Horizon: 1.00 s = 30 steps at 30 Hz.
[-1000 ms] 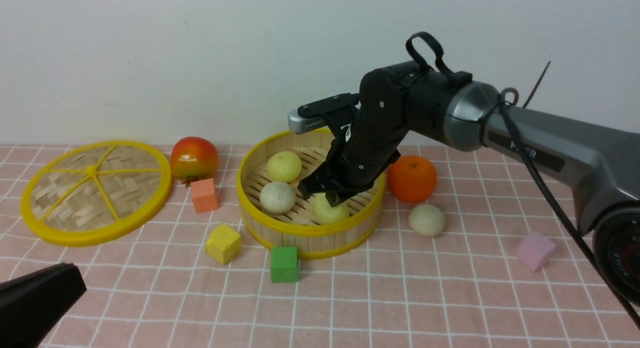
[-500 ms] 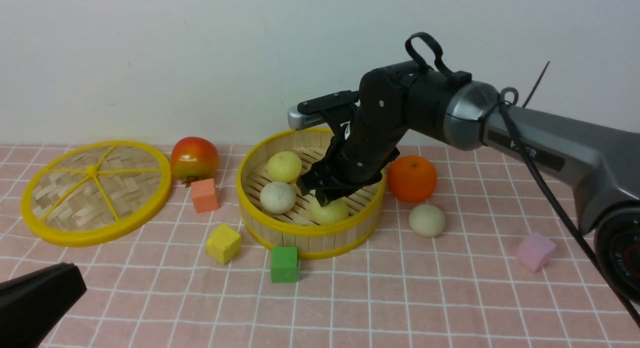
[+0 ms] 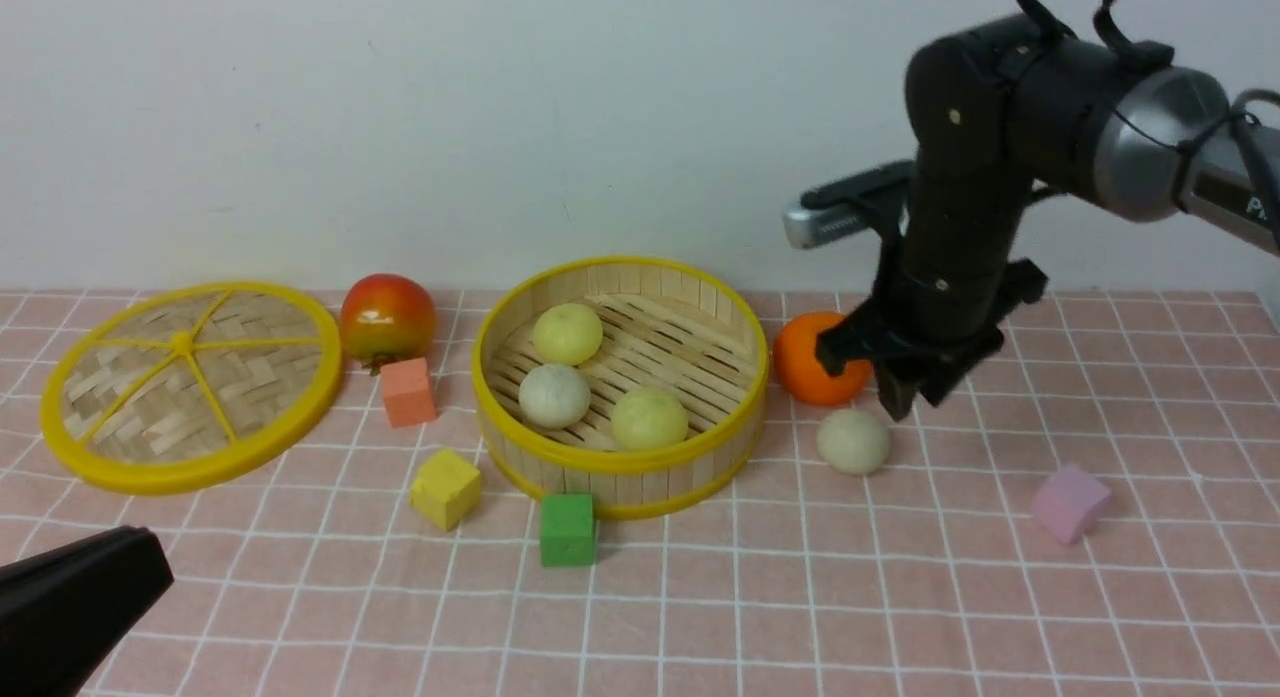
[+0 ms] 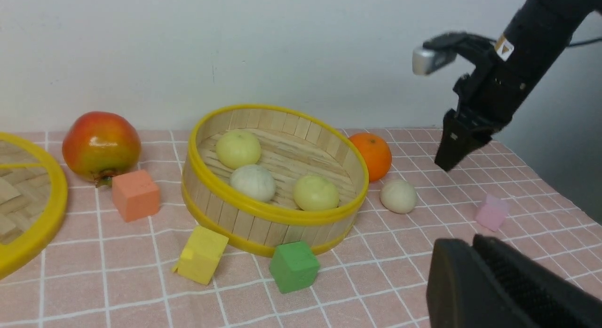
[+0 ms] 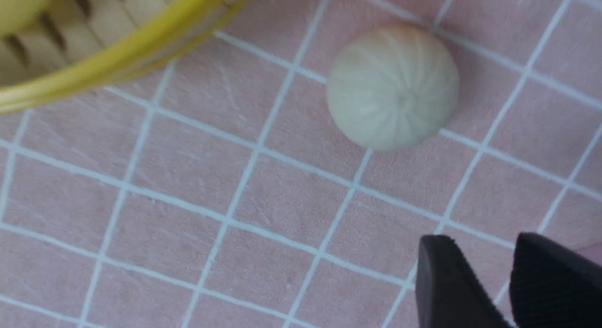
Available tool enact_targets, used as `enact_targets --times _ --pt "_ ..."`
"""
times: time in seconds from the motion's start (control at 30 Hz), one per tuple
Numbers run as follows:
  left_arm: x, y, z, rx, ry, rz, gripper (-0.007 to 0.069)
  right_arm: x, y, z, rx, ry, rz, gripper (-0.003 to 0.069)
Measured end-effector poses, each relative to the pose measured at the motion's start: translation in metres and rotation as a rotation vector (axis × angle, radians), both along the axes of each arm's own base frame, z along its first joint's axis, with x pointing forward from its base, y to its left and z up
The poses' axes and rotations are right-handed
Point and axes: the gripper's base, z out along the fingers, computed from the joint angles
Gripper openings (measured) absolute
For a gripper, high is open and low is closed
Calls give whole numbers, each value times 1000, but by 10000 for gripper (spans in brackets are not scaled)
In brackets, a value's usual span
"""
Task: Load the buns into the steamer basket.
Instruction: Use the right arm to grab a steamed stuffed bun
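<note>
The steamer basket (image 3: 620, 469) stands mid-table with three buns inside: a pale yellow bun (image 3: 568, 333), an off-white bun (image 3: 554, 395) and another pale yellow bun (image 3: 649, 418). A fourth, off-white bun (image 3: 853, 441) (image 5: 393, 85) lies on the cloth to the basket's right. My right gripper (image 3: 895, 402) (image 5: 484, 245) hangs just above and to the right of that bun, open by a narrow gap and holding nothing. At the near left my left gripper (image 3: 70, 597) (image 4: 465, 243) stays raised, shut and empty.
An orange (image 3: 815, 362) sits behind the loose bun, close to my right gripper. A flat woven lid (image 3: 190, 382) and a persimmon (image 3: 388, 317) are at the left. Orange-pink (image 3: 408, 391), yellow (image 3: 446, 488), green (image 3: 568, 528) and pink (image 3: 1070, 502) cubes lie around the basket.
My right gripper let go of the pale yellow bun in the basket, lifted out and swung right to above the loose off-white bun. The left arm has not moved.
</note>
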Motion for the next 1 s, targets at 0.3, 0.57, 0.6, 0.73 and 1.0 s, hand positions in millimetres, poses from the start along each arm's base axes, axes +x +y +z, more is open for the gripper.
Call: enact_targets --times 0.3,0.57,0.6,0.73,1.0 --pt "0 0 0 0 0 0 58 14 -9 -21 168 -102 -108 249" --pt "0 0 0 0 0 0 61 22 -5 -33 199 -129 -126 253" --pt "0 0 0 0 0 0 62 22 -5 -35 200 -124 -128 253" --pt "0 0 0 0 0 0 69 23 -4 -42 198 -107 -130 253" --pt "0 0 0 0 0 0 71 25 -4 -51 193 -88 -133 254"
